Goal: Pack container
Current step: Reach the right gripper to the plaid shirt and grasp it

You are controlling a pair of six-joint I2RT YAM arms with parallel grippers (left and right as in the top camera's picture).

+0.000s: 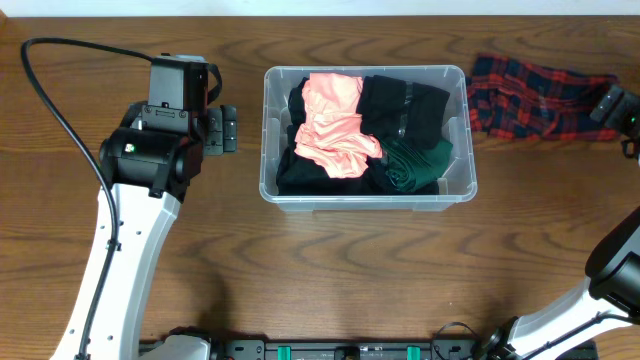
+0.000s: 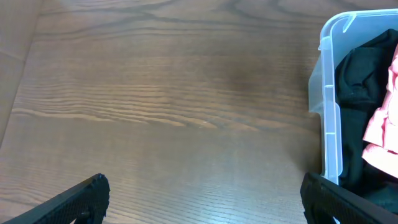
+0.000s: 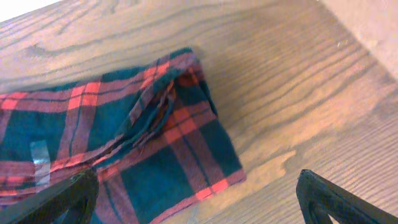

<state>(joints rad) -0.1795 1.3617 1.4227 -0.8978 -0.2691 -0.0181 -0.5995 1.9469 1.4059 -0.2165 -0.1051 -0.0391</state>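
Container of clear plastic, rectangular, round-cornered and thick-rimmed, upright in the middle of the brown wood-grain table. Packed with clothing: crumpled salmon-pink garment on top, left of centre; black garments under and beside it; dark green garment toward the lower right corner as seen from overhead.

Lying flat just beside the container's far right corner and stretching away to the right: red-and-navy plaid cloth. Cannot tell whether touching the rim.

Left gripper near the container's left wall, apart from it. Spread wide, gripping nothing. From the left wrist, only bare wood between the two black fingers, with the container's corner at the right edge.

Right gripper hanging over one end of the plaid cloth, fingers splayed fully apart, clamping nothing. Only partly in view from overhead, at the right edge.
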